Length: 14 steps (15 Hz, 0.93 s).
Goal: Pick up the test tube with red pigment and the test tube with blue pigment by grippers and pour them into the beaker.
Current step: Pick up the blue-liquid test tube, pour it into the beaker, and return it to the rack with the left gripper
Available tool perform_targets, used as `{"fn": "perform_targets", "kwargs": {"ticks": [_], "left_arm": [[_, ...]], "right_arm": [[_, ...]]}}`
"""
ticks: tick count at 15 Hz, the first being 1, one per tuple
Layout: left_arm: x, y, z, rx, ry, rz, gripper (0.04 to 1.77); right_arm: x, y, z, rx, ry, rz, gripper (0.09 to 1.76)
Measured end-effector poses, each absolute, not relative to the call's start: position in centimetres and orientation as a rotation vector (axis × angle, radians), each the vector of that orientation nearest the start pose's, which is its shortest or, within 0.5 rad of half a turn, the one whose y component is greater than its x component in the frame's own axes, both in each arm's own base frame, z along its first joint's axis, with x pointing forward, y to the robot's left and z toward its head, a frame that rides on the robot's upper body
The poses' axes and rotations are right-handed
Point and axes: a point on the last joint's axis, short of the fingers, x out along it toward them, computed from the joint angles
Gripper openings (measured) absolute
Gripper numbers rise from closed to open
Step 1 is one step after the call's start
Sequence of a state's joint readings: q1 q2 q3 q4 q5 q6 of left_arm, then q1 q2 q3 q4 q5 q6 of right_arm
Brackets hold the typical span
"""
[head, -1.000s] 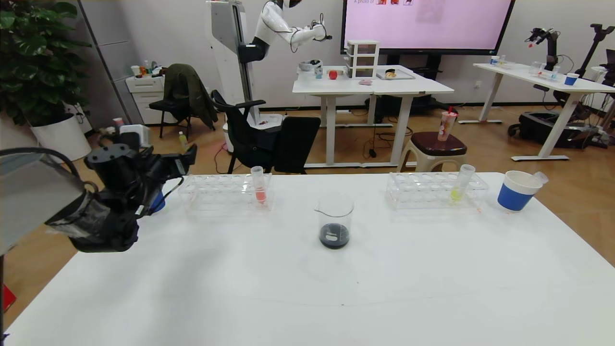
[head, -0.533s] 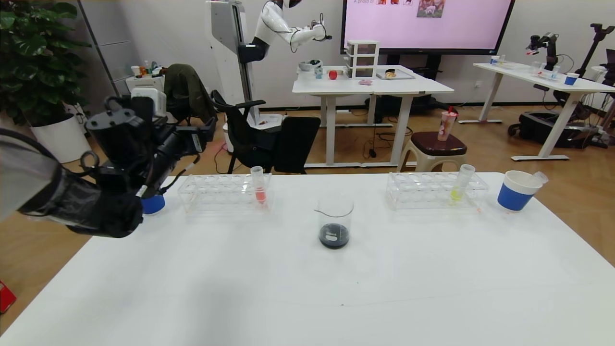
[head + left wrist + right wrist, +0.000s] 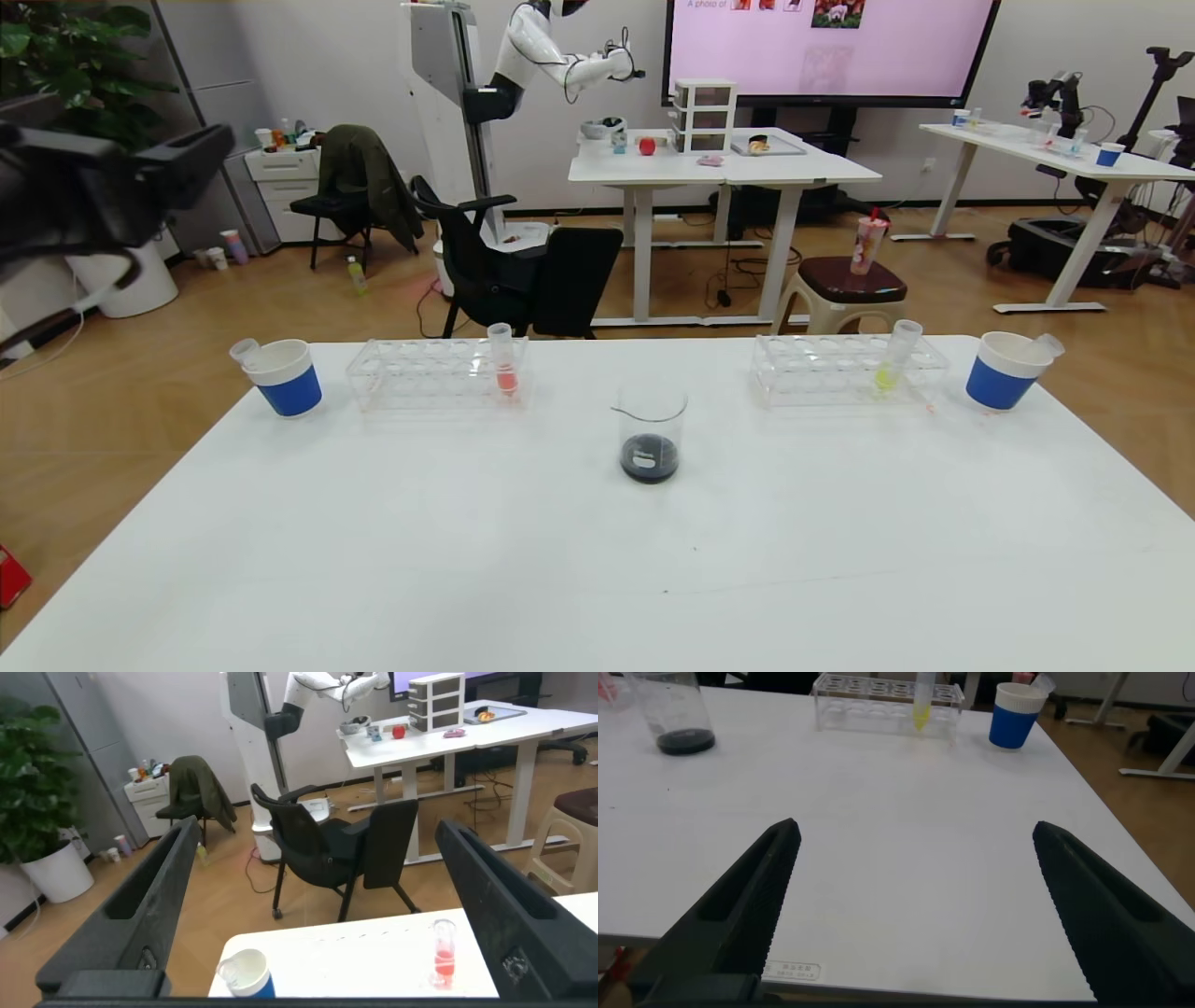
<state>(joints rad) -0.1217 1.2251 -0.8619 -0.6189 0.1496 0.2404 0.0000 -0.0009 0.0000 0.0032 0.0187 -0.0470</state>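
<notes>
The beaker (image 3: pixel 651 431) stands mid-table with dark liquid at its bottom; it also shows in the right wrist view (image 3: pixel 677 714). No tube with a deep red or bright blue tip shows. A clear tube (image 3: pixel 245 350) leans in the left blue-banded cup (image 3: pixel 285 376), and another clear tube (image 3: pixel 1047 345) leans in the right cup (image 3: pixel 1004 371). My left gripper (image 3: pixel 201 154) is raised high short of the table's far left corner, open and empty (image 3: pixel 318 829). My right gripper (image 3: pixel 917 829) is open and empty, low over the table's near right part, out of the head view.
A left rack (image 3: pixel 439 375) holds a salmon-orange tube (image 3: pixel 505 359). A right rack (image 3: pixel 845 371) holds a yellow-green tube (image 3: pixel 894 357). A black office chair (image 3: pixel 523 271) stands behind the table's far edge.
My left arm has risen and drawn back to the left, away from the left cup. The cup and the clear tube in it now show.
</notes>
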Motion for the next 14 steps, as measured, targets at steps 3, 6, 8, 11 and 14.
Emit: {"fn": "perform_targets", "kwargs": {"ticks": [3, 6, 8, 11, 14], "left_arm": [[10.3, -0.7, 32.2, 0.225, -0.22, 0.094, 1.75], [3.1, 0.2, 31.3, 0.238, -0.232, 0.159, 1.75], [-1.0, 0.5, 29.8, 0.249, -0.238, 0.215, 1.75], [-5.6, 0.6, 26.9, 0.244, -0.295, 0.252, 1.75], [-8.4, 0.6, 23.7, 0.234, -0.372, 0.258, 1.75]], "right_arm": [[-2.3, 0.0, 7.5, -0.047, 0.002, 0.019, 1.74], [-2.3, 0.0, 7.5, -0.047, 0.001, 0.019, 1.74], [-2.3, 0.0, 7.5, -0.047, 0.002, 0.019, 1.74], [-2.3, 0.0, 7.5, -0.047, 0.002, 0.019, 1.74], [-2.3, 0.0, 7.5, -0.047, 0.002, 0.019, 1.74]]}}
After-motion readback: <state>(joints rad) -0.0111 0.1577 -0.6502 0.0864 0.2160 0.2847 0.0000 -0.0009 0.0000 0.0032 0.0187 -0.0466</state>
